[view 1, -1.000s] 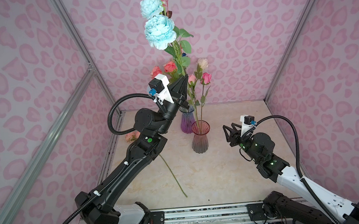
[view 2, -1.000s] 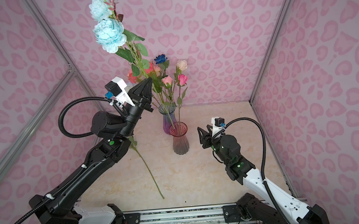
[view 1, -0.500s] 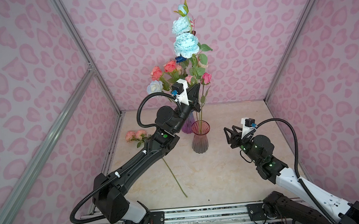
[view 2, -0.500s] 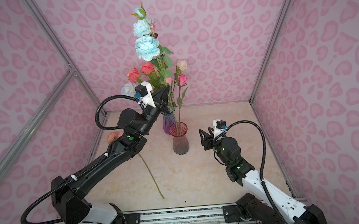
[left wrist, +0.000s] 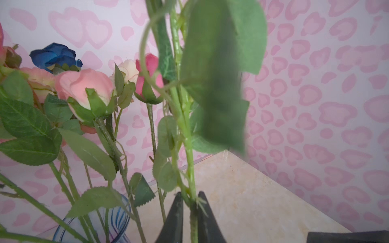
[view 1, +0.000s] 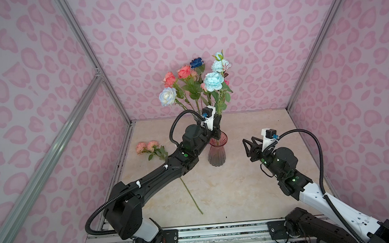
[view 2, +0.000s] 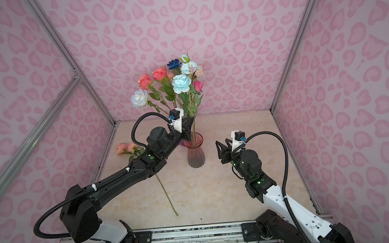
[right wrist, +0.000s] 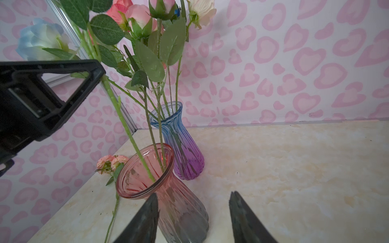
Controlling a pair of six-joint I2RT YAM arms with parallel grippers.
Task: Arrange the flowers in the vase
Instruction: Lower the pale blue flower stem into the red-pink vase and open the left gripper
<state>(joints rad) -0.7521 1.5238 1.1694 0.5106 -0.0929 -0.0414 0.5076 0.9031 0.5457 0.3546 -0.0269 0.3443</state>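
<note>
Flower stem (right wrist: 129, 130) crosses pink vase (right wrist: 183, 206) rim; bare table (right wrist: 294, 168) beside right gripper (right wrist: 193, 193).

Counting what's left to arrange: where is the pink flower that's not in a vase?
In both top views the pink flower lies on the table, left of the red vase, its stem passing under the left arm.

No legible text or markings anywhere

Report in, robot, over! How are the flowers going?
Left gripper around pale blue rose stem, grip unclear. Right gripper open, empty. Stem inside pink vase. Pink spray lying on table.
</note>
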